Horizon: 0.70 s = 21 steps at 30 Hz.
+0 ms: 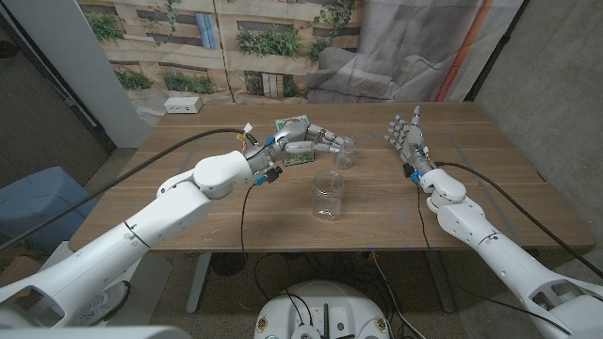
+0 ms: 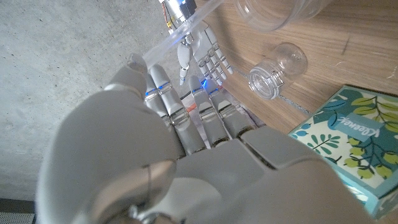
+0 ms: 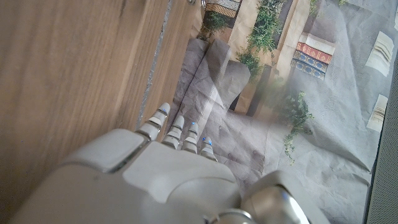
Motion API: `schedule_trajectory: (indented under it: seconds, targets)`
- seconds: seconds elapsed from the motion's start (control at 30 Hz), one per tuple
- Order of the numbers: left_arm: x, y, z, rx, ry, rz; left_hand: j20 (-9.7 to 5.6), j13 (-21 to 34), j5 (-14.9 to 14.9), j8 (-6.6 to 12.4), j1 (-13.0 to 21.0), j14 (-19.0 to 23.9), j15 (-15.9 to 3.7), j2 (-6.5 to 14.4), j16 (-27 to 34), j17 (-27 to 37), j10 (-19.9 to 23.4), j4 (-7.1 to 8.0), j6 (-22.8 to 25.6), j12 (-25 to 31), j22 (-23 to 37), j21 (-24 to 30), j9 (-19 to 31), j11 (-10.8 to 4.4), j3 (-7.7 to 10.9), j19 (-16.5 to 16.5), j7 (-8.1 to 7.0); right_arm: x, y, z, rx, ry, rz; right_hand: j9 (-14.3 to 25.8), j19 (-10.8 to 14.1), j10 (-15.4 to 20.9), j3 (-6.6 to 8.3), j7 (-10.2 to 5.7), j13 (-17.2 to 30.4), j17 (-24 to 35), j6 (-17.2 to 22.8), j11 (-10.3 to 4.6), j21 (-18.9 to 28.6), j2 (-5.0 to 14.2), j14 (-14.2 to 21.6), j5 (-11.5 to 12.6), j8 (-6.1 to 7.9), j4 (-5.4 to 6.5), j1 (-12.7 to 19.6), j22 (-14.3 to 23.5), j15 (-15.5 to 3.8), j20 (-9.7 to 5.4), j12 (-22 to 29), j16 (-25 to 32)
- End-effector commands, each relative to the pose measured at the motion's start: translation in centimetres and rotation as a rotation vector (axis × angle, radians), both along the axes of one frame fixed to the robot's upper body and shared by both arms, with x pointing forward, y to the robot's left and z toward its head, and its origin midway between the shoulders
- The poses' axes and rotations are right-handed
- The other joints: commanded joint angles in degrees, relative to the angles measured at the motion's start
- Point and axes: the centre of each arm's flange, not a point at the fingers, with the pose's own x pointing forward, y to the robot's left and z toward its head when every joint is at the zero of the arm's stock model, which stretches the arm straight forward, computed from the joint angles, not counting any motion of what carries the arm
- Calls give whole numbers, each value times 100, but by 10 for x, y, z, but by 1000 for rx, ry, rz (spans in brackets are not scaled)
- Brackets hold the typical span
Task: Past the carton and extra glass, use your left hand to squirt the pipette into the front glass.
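Note:
My left hand (image 1: pixel 309 143) reaches in over the table's middle and holds a clear pipette (image 2: pixel 186 26) across its fingertips (image 2: pixel 205 62). The green flowered carton (image 1: pixel 293 124) sits just behind the hand, also seen as the carton (image 2: pixel 351 140) close beside it in the left wrist view. The small extra glass (image 1: pixel 345 151) stands at the fingertips; it shows as the extra glass (image 2: pixel 271 76). The larger front glass (image 1: pixel 328 196) stands nearer me, apart from the hand, and its rim (image 2: pixel 280 12) is in the left wrist view. My right hand (image 1: pixel 407 141) stands upright, fingers spread, holding nothing.
A white box (image 1: pixel 182 104) lies at the wooden table's (image 1: pixel 236 212) far left corner. Draped cloth and a printed backdrop hang behind the table. A concrete wall stands to my right.

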Motion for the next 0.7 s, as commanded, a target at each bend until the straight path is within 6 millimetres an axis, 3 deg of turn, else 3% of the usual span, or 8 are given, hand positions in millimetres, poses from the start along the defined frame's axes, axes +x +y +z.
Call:
schedule_trajectory:
  seconds: [0.03, 0.7]
  targets:
    - [-9, 7, 21, 9, -61, 19, 0, 21, 44, -6, -14, -19, -782, 33, 20, 4, -13, 4, -45, -5, 6, -5, 19, -5, -18, -24, -6, 0, 0, 0, 0, 0, 0, 11, 36, -24, -44, -49, 14, 26, 12, 5, 31, 336, -46, 27, 41, -4, 0, 30, -477, 2, 11, 35]
    - [-22, 13, 53, 23, -119, 83, 36, 18, 54, -18, -72, -28, -745, 114, -13, -21, -77, 28, -108, -20, 8, -13, 19, -4, 32, -43, 34, 0, 0, 0, 0, 1, 0, 11, 32, -15, -43, -51, 16, 26, 11, -11, 30, 336, -50, 28, 40, -4, 1, 30, -472, 6, 16, 33]
